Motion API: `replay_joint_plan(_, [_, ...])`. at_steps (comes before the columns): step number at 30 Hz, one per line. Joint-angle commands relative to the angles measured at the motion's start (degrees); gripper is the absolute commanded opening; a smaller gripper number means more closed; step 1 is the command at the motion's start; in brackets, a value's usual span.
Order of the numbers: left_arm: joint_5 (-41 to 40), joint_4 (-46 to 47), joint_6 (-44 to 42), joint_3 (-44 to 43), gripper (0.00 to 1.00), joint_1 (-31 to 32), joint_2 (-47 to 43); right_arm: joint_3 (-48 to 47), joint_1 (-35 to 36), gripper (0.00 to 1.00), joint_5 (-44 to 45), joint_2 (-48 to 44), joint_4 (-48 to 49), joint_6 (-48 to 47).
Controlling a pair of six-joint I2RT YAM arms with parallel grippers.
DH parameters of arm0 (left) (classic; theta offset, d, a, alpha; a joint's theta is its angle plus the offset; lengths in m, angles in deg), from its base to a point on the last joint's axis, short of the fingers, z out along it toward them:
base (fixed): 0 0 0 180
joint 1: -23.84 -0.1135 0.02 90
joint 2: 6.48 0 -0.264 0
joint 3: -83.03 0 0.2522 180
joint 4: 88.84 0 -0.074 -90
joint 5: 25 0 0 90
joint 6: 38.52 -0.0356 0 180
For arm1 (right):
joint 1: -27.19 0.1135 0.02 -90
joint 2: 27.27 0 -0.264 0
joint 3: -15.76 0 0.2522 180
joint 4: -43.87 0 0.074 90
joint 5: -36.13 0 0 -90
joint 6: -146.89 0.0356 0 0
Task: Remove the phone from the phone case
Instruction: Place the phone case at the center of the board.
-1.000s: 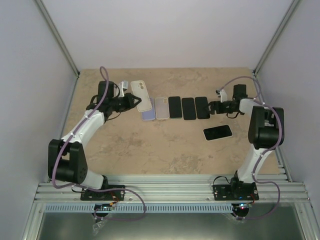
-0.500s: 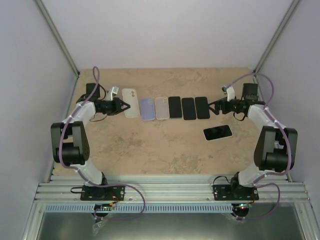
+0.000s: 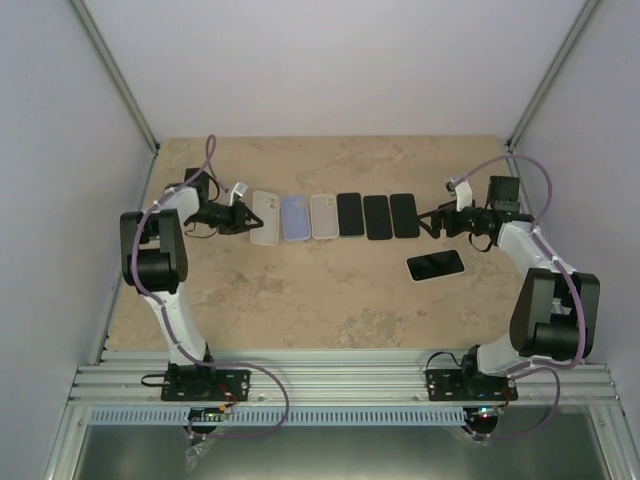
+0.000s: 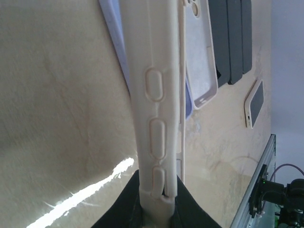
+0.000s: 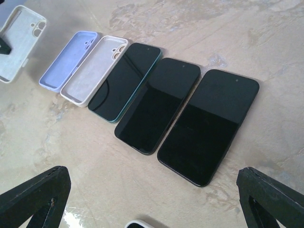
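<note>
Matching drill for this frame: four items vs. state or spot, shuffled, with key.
1 left gripper
2 right gripper
3 lilac case
4 cased phone

A open, empty
B lying apart from the row, screen up
C shut on cream case
D in the row, beside cream case

Pairs: 1-C, 2-A, 3-D, 4-B

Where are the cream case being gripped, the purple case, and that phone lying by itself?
cream case (image 4: pixel 152 95): left wrist view, side edge by the buttons.
purple case (image 5: pixel 68 61): right wrist view, inner floor.
lone phone (image 3: pixel 436 265): top view, screen middle.
</note>
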Motion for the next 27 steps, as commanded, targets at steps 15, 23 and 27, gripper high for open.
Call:
replay_joint_plan(15, [3.43, -2.87, -0.75, -9.74, 0.0, -1.16, 11.68, 2.55, -0.27, 0.98, -0.21, -0.98, 2.82, -1.05])
replay_joint_plan(23, [1.67, -2.32, 0.54, -11.39, 0.0, -1.12, 13.7, 2.51, -0.3, 0.98, -0.21, -0.52, 2.93, -0.96])
replay_joint_plan(27, [1.46, -2.18, 0.58, -11.75, 0.0, -0.88, 14.47, 2.59, -0.24, 0.98, -0.23, -0.47, 3.19, -0.79])
